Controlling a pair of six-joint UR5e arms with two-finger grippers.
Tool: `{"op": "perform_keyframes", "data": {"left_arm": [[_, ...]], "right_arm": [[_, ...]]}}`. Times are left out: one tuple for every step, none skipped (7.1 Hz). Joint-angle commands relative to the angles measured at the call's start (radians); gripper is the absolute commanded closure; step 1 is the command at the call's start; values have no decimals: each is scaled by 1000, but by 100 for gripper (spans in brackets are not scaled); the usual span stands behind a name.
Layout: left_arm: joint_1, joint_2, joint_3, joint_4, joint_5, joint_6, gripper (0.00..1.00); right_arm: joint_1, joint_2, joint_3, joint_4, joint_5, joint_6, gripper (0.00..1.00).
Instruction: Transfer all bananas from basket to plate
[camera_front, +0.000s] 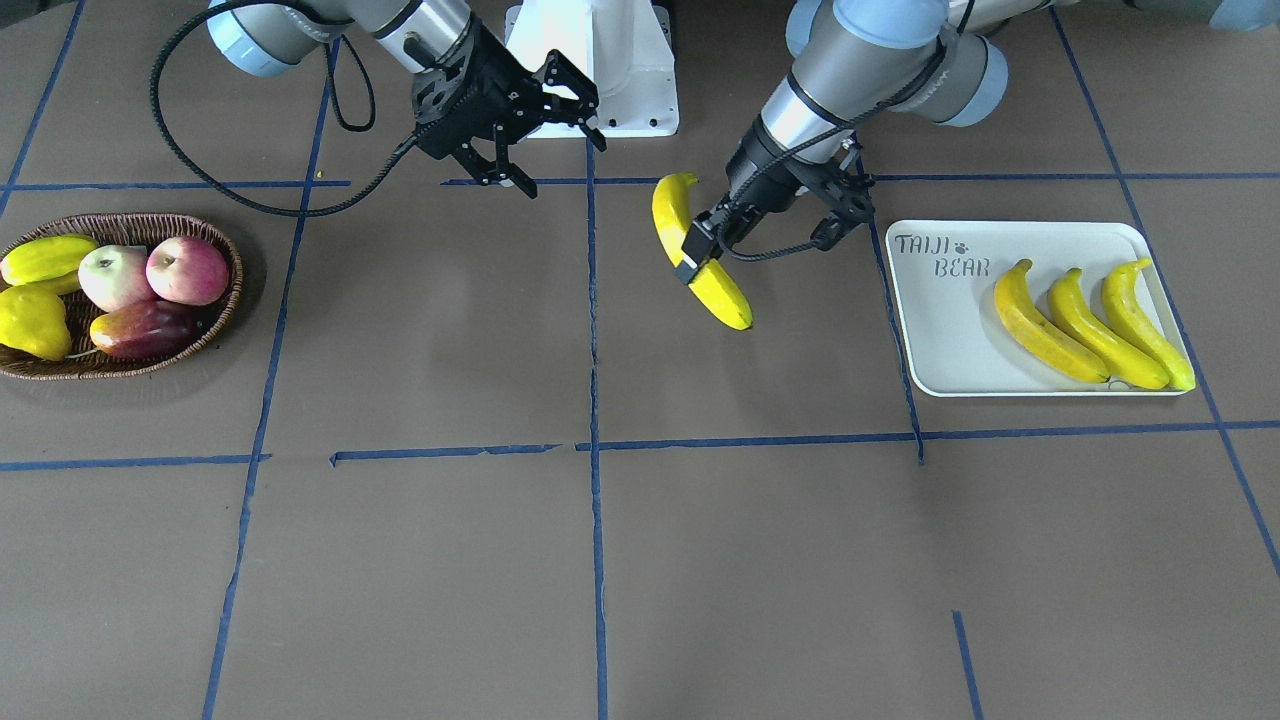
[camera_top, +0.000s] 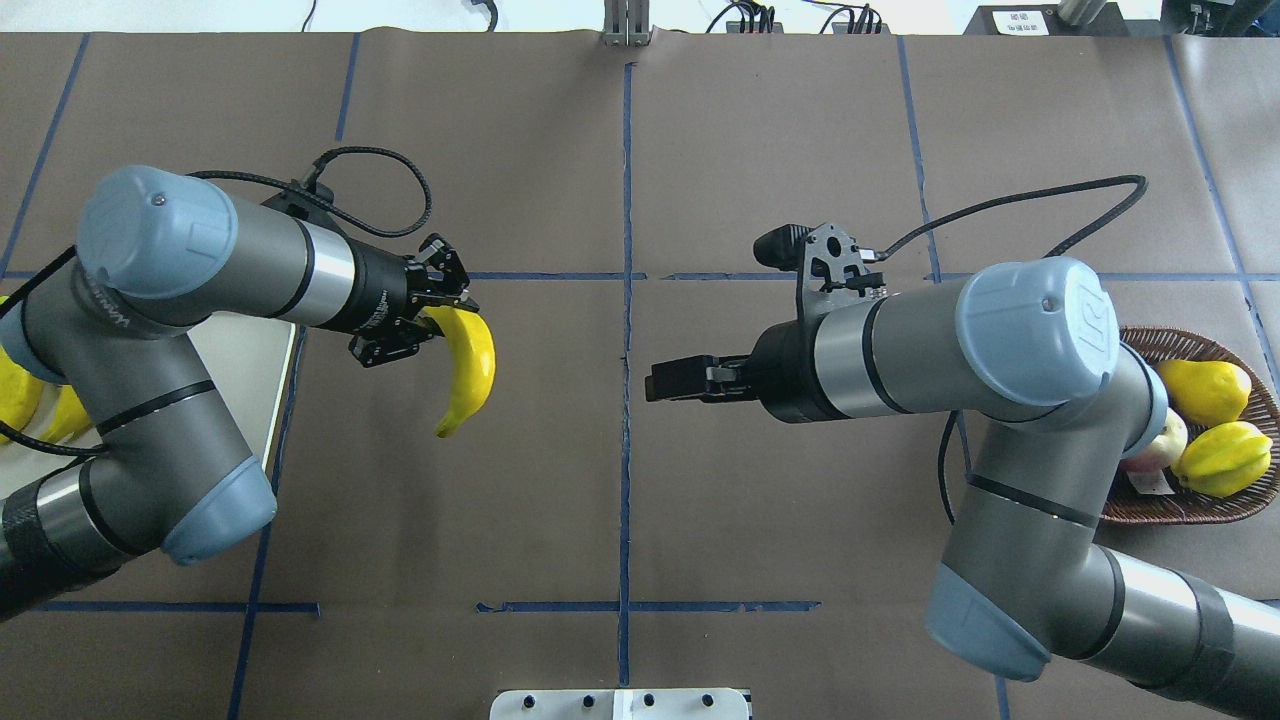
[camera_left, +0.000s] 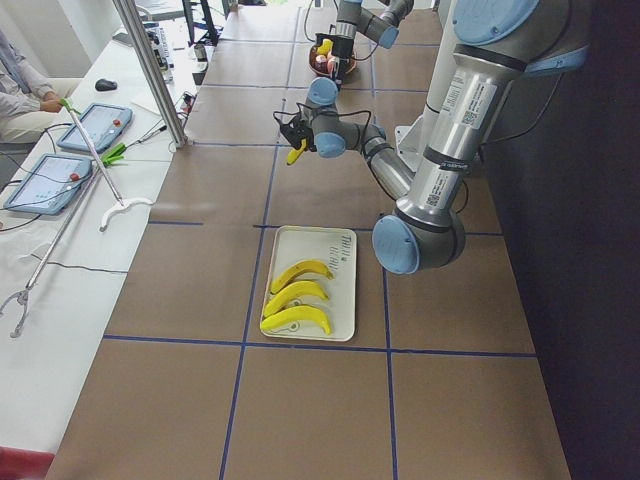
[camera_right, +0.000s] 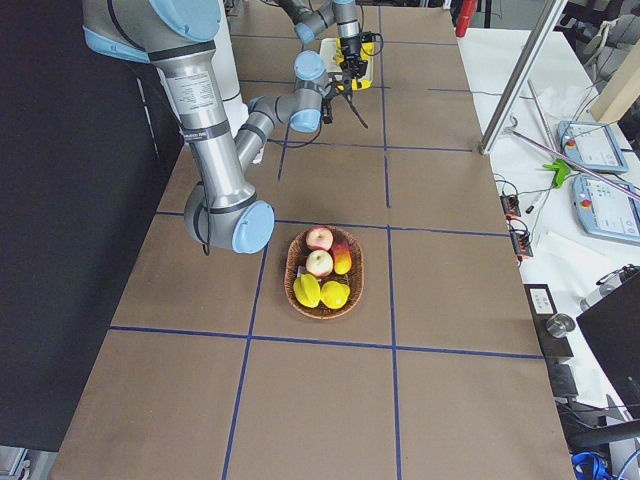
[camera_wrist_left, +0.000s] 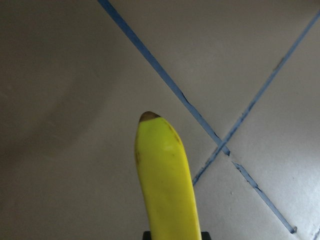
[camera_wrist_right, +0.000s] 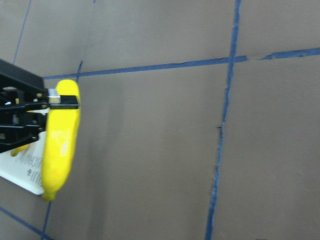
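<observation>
My left gripper (camera_front: 702, 256) is shut on a long yellow banana (camera_front: 712, 283) and holds it above the table, left of the plate (camera_front: 940, 330) in the front-facing view. The held banana (camera_top: 470, 365) hangs tip down in the overhead view and fills the left wrist view as a banana (camera_wrist_left: 167, 185). Three bananas (camera_front: 1095, 325) lie side by side on the plate's right half. My right gripper (camera_front: 560, 160) hovers open and empty near the robot base. The wicker basket (camera_front: 130, 222) at the far side shows no banana.
The basket holds two apples (camera_front: 150, 275), a red-yellow mango (camera_front: 145, 328), a stubby yellow-green fruit (camera_front: 45, 258) and a lumpy yellow fruit (camera_front: 35, 322). Blue tape lines cross the brown table. A person sits at tablets (camera_left: 95, 125) beyond the table's far edge.
</observation>
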Motion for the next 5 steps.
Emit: {"op": "perform_keyframes", "data": {"left_arm": [[-25,116,-7,42,5,81,100],[-35,175,-7,43,6,129,100],[-60,226,-7,43,5,176,100],[-93,266,-2,43,6,218,100],[-110,321,0,36,12,288,100]], "right_arm": [[49,-51,11,-125,17,-27,0],[71,-51,15,-234,26,-97,0],[100,-52,18,-315,57,-183,0],[108,-101,42,-330,66,-234,0],[108,-123,57,-324,66,-246,0]]}}
